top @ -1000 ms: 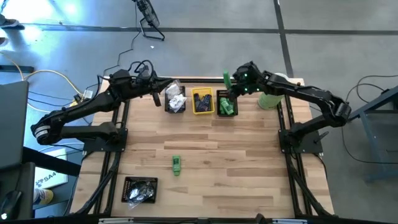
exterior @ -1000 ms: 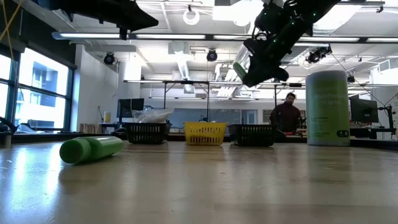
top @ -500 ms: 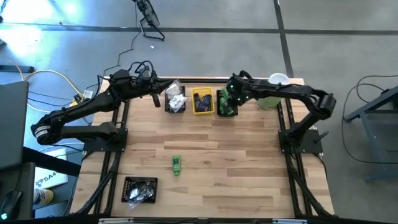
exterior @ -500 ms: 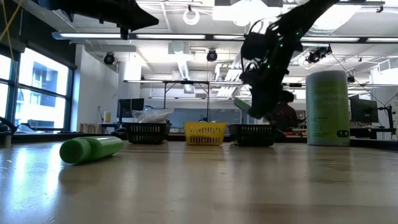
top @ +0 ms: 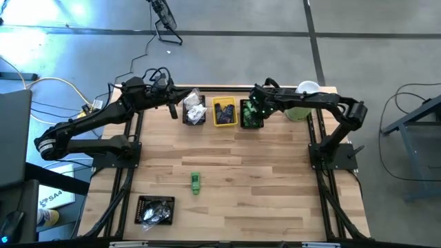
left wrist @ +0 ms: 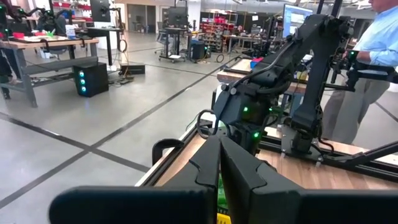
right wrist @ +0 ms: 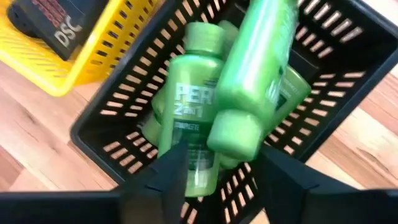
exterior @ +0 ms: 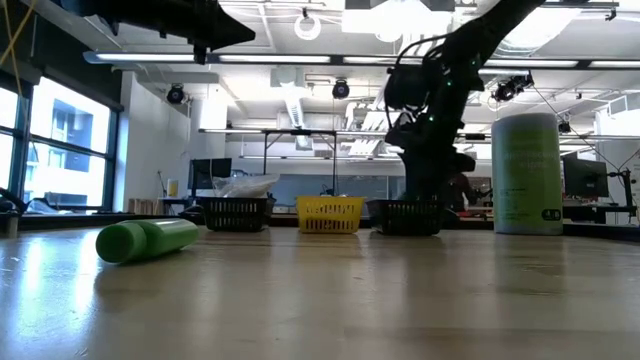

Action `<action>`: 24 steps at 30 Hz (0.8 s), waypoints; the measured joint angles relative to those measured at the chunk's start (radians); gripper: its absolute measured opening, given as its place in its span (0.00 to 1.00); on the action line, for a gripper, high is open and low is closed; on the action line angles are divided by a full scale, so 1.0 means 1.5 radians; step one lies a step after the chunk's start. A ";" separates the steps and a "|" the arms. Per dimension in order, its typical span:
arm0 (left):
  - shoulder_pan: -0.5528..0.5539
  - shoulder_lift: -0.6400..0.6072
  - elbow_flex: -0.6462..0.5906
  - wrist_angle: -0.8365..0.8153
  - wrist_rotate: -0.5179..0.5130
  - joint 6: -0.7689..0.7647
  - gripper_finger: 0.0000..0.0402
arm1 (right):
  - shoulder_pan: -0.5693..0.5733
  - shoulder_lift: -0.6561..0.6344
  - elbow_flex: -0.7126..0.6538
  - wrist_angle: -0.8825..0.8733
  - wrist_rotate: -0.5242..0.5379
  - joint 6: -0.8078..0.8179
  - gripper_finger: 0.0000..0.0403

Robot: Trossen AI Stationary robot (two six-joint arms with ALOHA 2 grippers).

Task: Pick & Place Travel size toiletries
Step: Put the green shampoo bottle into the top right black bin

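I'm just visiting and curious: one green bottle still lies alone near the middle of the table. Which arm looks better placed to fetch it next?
Probably the left. The left gripper hangs idle, shut, by the bins, while the right gripper is busy over the black bin with a green bottle. The lone bottle lies slightly left.

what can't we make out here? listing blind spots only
- Right gripper: high view too small, low view shows only the arm's silhouette; the wrist view does not settle whether it is gripping the green bottle over the black bin.
- Bin at the front-left corner: contents too small to identify, high view.
- Yellow bin: contents hidden by its wall, low view.
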 joint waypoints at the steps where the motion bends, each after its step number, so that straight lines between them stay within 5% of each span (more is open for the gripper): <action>1: 0.000 0.000 0.000 0.000 0.000 0.000 0.03 | 0.000 0.000 0.000 -0.004 0.000 -0.001 0.43; 6: 0.000 0.000 0.000 0.000 0.000 0.000 0.03 | -0.001 -0.026 0.000 -0.017 0.001 -0.008 0.49; 13: 0.000 0.000 0.000 -0.017 0.000 -0.001 0.03 | -0.004 -0.151 0.000 0.068 0.017 -0.098 0.39; 24: 0.000 0.000 0.000 -0.015 -0.001 -0.004 0.03 | -0.063 -0.261 0.000 0.340 -0.176 -0.199 0.11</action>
